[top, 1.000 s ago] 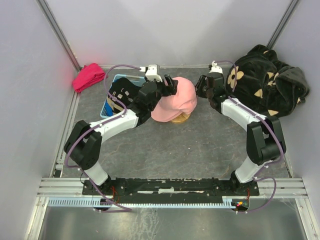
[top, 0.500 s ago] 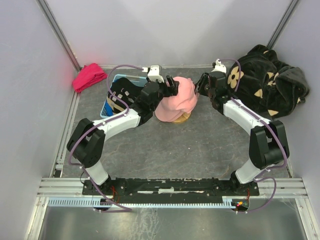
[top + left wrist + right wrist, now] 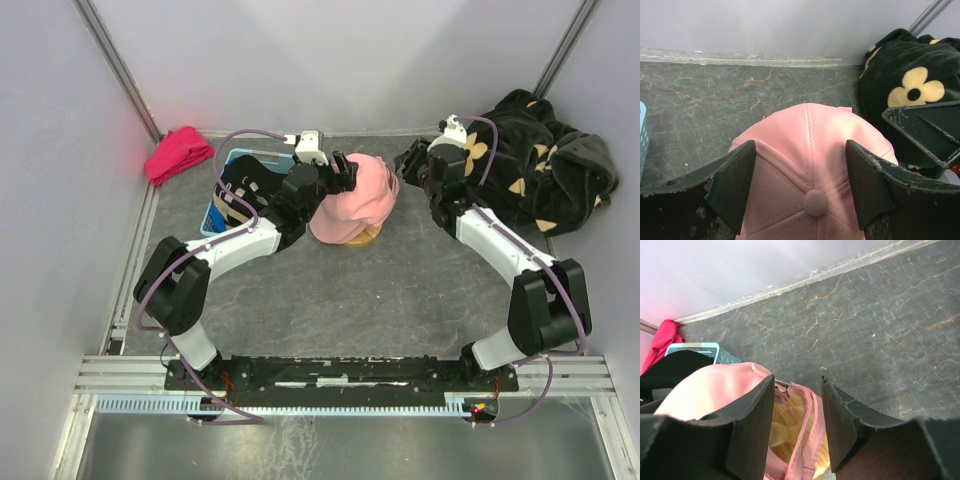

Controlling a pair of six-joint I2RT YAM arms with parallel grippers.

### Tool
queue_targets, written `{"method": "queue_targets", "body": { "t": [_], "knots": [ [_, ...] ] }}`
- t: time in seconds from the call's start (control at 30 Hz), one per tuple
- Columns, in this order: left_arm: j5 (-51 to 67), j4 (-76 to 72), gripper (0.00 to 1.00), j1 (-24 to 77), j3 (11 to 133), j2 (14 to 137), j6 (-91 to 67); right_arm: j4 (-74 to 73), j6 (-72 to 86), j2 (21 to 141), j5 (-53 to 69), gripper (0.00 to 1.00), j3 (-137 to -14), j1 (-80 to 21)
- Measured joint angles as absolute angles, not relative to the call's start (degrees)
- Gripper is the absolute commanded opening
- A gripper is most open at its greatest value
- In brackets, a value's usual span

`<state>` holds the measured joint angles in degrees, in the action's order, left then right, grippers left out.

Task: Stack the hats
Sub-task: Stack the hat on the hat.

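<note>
A pink hat [image 3: 360, 195] sits on top of a round wooden stand at the back middle of the table. My left gripper [image 3: 338, 174] is open, its wide fingers straddling the pink hat's crown [image 3: 810, 150] around the top button. My right gripper [image 3: 408, 165] is open at the hat's right rear edge. In the right wrist view the pink back strap [image 3: 807, 440] hangs loose between its fingers [image 3: 752, 425], and the wooden stand [image 3: 787, 425] shows through the opening.
A blue basket [image 3: 213, 215] with something black in it stands left of the pink hat, partly behind my left arm. A red-pink cloth bundle [image 3: 178, 153] lies in the back left corner. Black plush fabric with beige flowers [image 3: 540, 170] fills the back right corner.
My right gripper has opened wider and moved up. The left gripper shifted slightly right, then stayed put.
</note>
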<state>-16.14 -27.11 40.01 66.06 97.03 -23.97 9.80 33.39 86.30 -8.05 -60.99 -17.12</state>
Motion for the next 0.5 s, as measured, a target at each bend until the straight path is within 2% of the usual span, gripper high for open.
{"method": "queue_targets", "body": {
  "t": [0.5],
  "knots": [
    [-16.93,-27.0,0.8,40.27,66.06,96.79,-23.94,10.94,33.58,83.07,-8.05,0.51,-60.27,-17.08]
  ]
}}
